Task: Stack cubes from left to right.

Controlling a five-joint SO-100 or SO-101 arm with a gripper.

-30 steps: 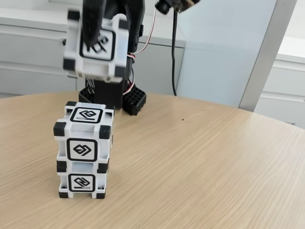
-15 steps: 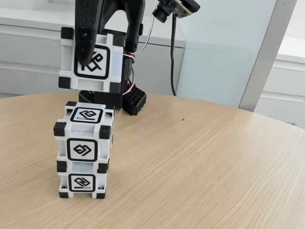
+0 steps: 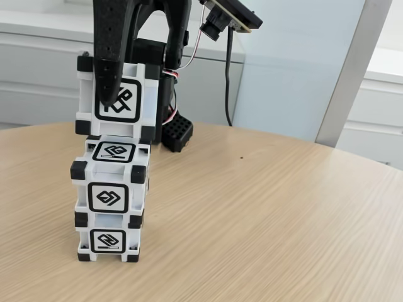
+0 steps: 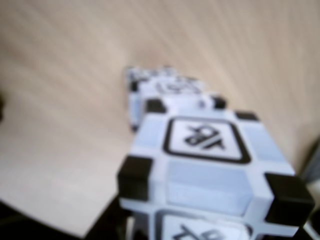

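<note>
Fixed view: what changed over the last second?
The gripper, shut on the third cube, came down and squared the cube up: it went from high and tilted to level, just above the two-cube stack, slightly to the left of it. Whether it touches the stack yet I cannot tell. The stack on the table did not move.

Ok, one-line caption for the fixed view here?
The gripper holds a third cube just above a two-cube stack on a wooden table.
</note>
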